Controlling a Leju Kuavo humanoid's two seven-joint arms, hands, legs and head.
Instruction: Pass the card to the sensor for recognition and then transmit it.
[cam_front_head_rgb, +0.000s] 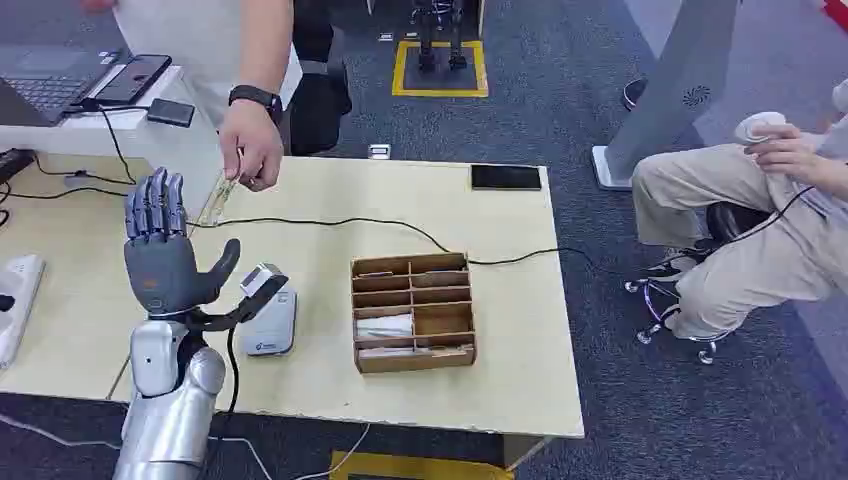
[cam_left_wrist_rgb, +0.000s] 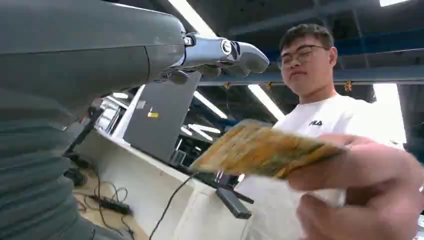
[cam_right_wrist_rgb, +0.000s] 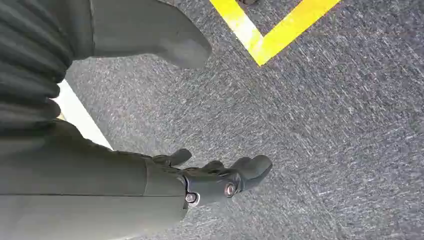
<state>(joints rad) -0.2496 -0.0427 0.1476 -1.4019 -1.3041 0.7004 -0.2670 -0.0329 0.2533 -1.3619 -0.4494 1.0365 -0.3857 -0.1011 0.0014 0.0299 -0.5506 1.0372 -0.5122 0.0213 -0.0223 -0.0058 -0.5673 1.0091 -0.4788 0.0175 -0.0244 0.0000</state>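
While the left hand (cam_front_head_rgb: 160, 255) stands raised above the near left part of the surface (cam_front_head_rgb: 520, 330), fingers pointing up and close together with nothing in them, the card (cam_front_head_rgb: 218, 200) is not yet the robot's: a person's hand (cam_front_head_rgb: 250, 145) pinches it by its upper end, just beyond the robot's fingertips and close above the surface. In the left wrist view the card (cam_left_wrist_rgb: 260, 147) looks blurred and sits in the person's hand (cam_left_wrist_rgb: 370, 190), apart from the robot's fingers (cam_left_wrist_rgb: 225, 50). The main risk, as it looks from here, is a bad handover: if the fingers close too soon or too late, or catch only a corner, the card could slip and fall onto the surface or the black cable (cam_front_head_rgb: 330, 222) that crosses it. A thin, flat card gives little to grip, so a shallow pinch may let it twist. A second risk lies in the next leg: the sensor (cam_front_head_rgb: 268, 310) sits just beside the raised wrist, so a swing down toward it could knock it or drag the cable. The wooden sorting box (cam_front_head_rgb: 412, 312) stands a little further to the right, and a tilted card might catch on a divider. The right hand (cam_right_wrist_rgb: 220, 180) hangs over the carpet floor (cam_right_wrist_rgb: 325, 125), fingers extended and holding nothing
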